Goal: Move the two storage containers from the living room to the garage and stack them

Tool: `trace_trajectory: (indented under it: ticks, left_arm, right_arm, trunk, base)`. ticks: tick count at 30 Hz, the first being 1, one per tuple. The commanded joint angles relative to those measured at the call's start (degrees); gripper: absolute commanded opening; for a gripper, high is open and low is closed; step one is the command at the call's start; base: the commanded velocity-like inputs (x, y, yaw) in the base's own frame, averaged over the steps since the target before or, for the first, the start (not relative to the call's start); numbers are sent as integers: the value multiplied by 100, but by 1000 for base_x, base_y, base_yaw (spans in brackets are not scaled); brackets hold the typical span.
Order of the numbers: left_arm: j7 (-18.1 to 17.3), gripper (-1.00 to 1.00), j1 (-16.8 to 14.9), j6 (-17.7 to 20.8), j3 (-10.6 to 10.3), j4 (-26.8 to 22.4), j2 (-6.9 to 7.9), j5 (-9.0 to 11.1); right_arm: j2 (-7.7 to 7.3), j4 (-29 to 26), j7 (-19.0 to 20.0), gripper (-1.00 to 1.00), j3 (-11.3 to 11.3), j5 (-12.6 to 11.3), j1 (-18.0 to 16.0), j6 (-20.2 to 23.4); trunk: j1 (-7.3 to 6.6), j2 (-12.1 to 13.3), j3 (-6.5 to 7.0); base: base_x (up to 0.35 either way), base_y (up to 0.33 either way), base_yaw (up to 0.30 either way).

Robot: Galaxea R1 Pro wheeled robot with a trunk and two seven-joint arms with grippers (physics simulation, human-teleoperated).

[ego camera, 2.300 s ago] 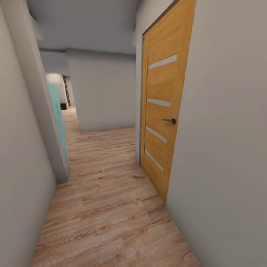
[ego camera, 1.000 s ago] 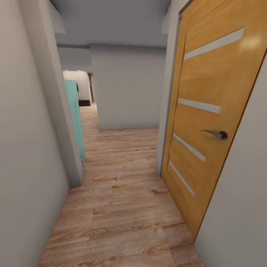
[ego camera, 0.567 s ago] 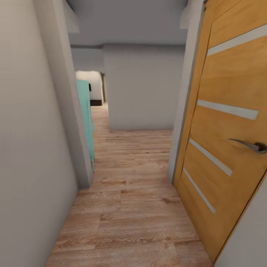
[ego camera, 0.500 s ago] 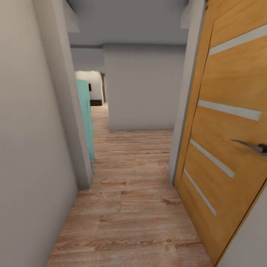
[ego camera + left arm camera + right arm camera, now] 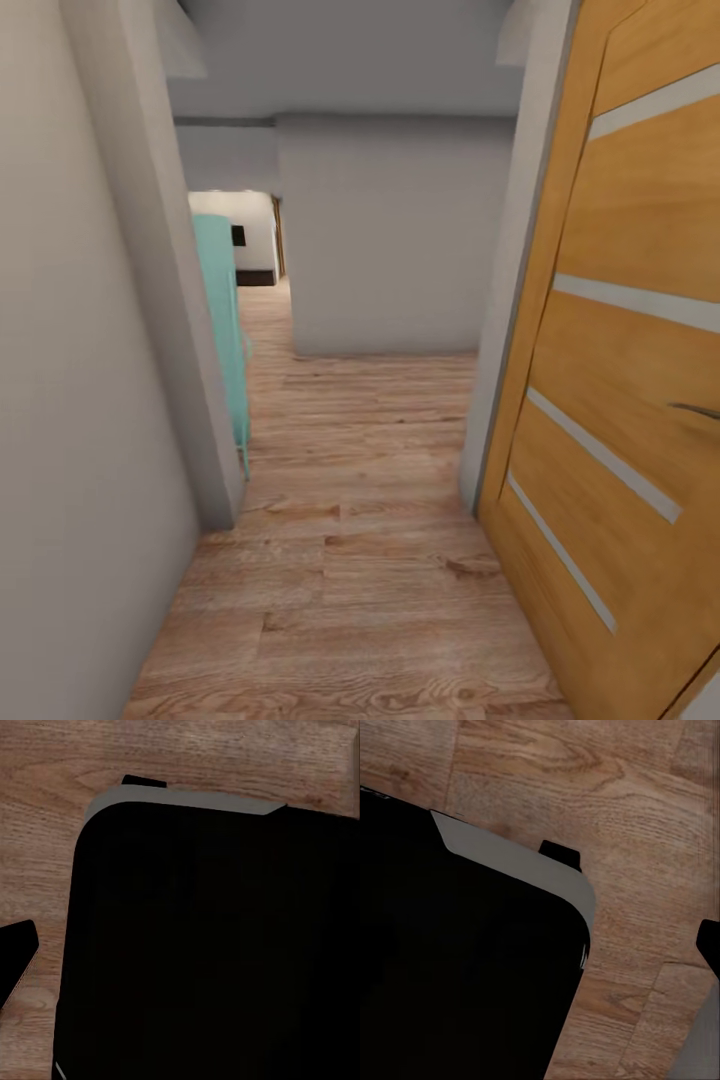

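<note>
Containers: where they sit I cannot tell from this hallway. Ahead runs a wood-plank floor [image 5: 350, 560], grainy and knotted, between plain pale walls [image 5: 80, 400]. On the right stands an orange wooden door [image 5: 620, 400] with pale slanted strips, its handle [image 5: 700, 410] cut off by the frame edge. A teal panel [image 5: 225, 320] (smooth, rounded on top) is half hidden behind the left wall's corner, so I cannot make out what it is. Both wrist cameras look down on a black rounded body [image 5: 210, 945] with a grey rim over the planks. Whether the left gripper or right gripper is spread or pressed together, I cannot tell.
</note>
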Motion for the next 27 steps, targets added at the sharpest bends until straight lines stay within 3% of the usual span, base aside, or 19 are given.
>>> trace_trajectory:
  ticks: [1, 27]
  left_arm:
    - [-10, 100, -1, -12, 5, -1, -1, 42]
    - [-12, 100, -1, -12, 6, -1, -1, 47]
  right_arm:
    - [2, 18, 10, 100, 48, -58, -6, -36]
    - [2, 18, 10, 100, 48, -58, -6, -44]
  trunk:
    - [3, -2, -5]
    - [3, -2, -5]
  base:
    - [321, 0, 0]
    - [321, 0, 0]
